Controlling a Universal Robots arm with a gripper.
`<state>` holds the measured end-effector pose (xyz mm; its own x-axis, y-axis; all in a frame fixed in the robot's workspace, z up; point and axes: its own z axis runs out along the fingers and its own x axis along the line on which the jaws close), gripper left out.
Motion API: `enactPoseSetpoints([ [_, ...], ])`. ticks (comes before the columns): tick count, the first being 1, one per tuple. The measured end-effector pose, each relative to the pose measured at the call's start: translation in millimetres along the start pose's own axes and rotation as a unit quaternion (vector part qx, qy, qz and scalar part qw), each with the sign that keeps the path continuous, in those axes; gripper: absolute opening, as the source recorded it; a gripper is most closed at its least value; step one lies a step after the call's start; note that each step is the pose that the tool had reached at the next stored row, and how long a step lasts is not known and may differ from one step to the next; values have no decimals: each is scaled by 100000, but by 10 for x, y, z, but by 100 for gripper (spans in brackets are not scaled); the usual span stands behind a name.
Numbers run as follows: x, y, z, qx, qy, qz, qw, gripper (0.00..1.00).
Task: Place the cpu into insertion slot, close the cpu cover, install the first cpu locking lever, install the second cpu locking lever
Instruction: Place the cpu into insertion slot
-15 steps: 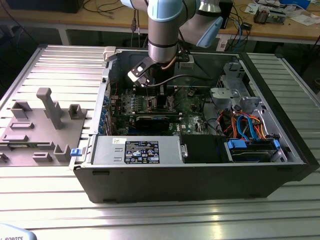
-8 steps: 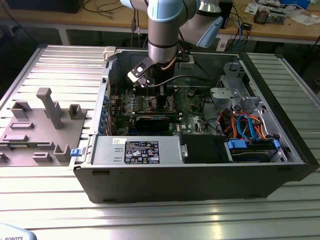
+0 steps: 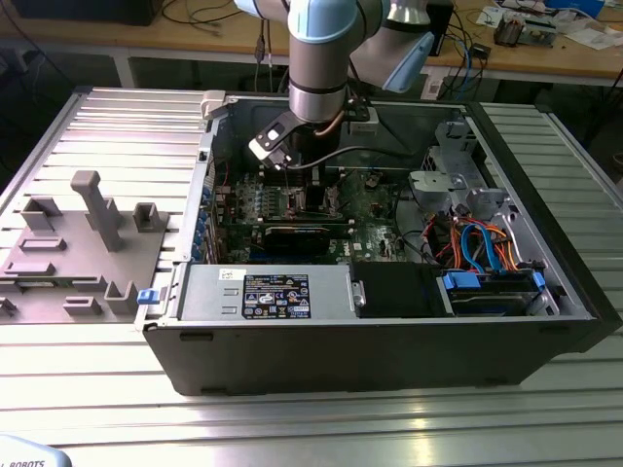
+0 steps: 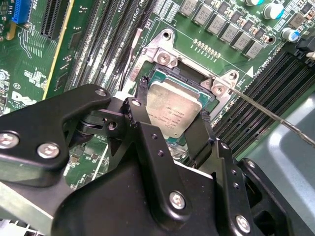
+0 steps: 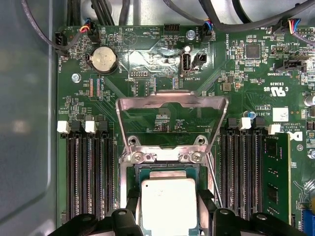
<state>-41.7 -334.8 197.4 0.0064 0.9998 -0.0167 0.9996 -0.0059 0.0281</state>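
Two black fingers [image 4: 141,96] of your gripper [image 4: 173,102] are closed on the chip [image 4: 172,110], one against each of two opposite edges. The chip is a flat rectangle with rounded corners, slightly longer one way than the other. Its dull silver-grey metal top faces up at both wrist cameras, and its edges run square with the socket [image 4: 178,74], whose dark frame shows around it. The chip sits within that frame, though you cannot tell whether it is fully seated. Beyond the socket's silvery screwed bracket [image 5: 165,156], the cover [image 5: 172,98], a thin shiny metal frame with a wide central opening, stands open, tipped away from the chip. A thin wire lever [image 4: 275,118] slants past one side of the socket. Long black memory slots [image 5: 88,177] run on both sides across the green board [image 5: 147,44]. In the exterior view the arm [image 3: 318,58] reaches down into the open computer case [image 3: 389,360].
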Motion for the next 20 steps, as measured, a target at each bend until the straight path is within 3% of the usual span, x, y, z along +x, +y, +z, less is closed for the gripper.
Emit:
enactPoseSetpoints([
  [11, 0, 5, 2, -9, 3, 101, 100000, 56],
  [12, 0, 4, 1, -6, -1, 109, 100000, 62],
  [15, 0, 4, 1, -10, -1, 115, 100000, 62],
  [20, 33, 4, 2, -7, -5, 119, 100000, 62],
])
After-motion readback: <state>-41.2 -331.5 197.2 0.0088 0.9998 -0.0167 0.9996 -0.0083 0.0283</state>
